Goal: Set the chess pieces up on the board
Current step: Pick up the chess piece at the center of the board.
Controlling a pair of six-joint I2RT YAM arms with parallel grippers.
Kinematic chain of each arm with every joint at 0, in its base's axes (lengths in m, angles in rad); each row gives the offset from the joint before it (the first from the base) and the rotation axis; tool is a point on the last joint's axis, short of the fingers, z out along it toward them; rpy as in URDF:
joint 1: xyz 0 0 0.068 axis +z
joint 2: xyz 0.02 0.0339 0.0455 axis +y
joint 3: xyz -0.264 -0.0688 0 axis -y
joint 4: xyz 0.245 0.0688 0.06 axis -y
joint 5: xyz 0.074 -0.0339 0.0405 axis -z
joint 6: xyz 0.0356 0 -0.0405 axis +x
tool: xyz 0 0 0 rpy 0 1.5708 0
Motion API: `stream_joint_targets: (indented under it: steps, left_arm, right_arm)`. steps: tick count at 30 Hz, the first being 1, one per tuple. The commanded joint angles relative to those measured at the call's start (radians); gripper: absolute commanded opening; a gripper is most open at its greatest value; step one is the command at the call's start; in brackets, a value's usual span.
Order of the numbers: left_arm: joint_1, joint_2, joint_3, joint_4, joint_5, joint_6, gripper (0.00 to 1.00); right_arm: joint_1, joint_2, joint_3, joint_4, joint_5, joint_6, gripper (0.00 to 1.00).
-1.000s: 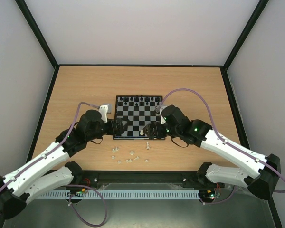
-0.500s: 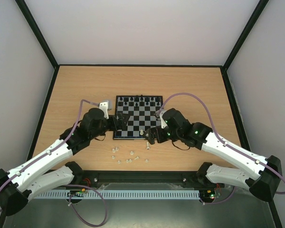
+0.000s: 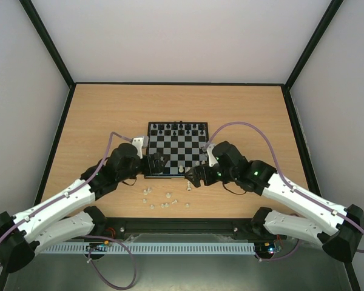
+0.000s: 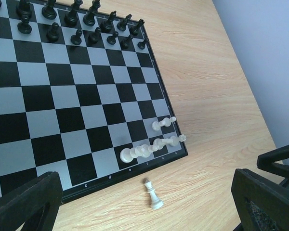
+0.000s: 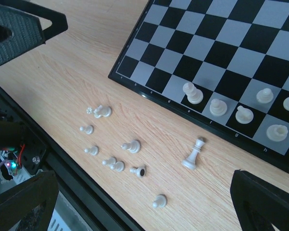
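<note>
The board point(image 3: 177, 148) lies mid-table with black pieces along its far rows. Several white chess pieces point(image 5: 218, 107) stand on its near row, which the left wrist view also shows point(image 4: 144, 149). A taller white piece point(image 5: 193, 154) lies on the table just off the board's near edge, also seen in the top view point(image 3: 188, 185) and left wrist view point(image 4: 154, 196). Several small white pieces point(image 5: 113, 164) lie scattered on the table nearer me point(image 3: 164, 199). My left gripper point(image 3: 155, 162) point(image 4: 144, 192) is open and empty at the board's near left edge. My right gripper point(image 3: 197, 176) point(image 5: 144, 192) is open and empty above the tall piece.
The black rail point(image 3: 182, 225) runs along the table's near edge, close behind the loose pieces. Black-framed walls point(image 3: 67, 73) enclose the table. The left gripper's fingers point(image 5: 19, 29) show at the top left of the right wrist view.
My right gripper has drawn back a little toward the near edge. My left gripper has shifted slightly by the board's left edge. No piece has moved.
</note>
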Motion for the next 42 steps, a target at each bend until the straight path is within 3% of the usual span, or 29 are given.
stream_joint_targets:
  steps: [1,14,35,42]
  left_arm:
    - [-0.004,-0.047,0.002,-0.011,0.032,-0.005,0.99]
    - [-0.004,-0.105,0.059,-0.1,0.139,0.003,0.99]
    - [-0.003,-0.261,0.01,-0.192,0.111,0.07,0.99]
    - [-0.002,-0.343,-0.04,-0.188,0.068,0.049,0.99]
  right_arm:
    - [-0.003,-0.044,0.006,-0.041,0.032,0.04,0.99]
    - [-0.002,-0.098,-0.156,0.049,-0.139,0.146,0.98]
    - [-0.002,-0.178,-0.126,0.09,0.111,0.168,0.99]
    - [-0.003,-0.14,-0.091,0.019,0.105,0.178,0.98]
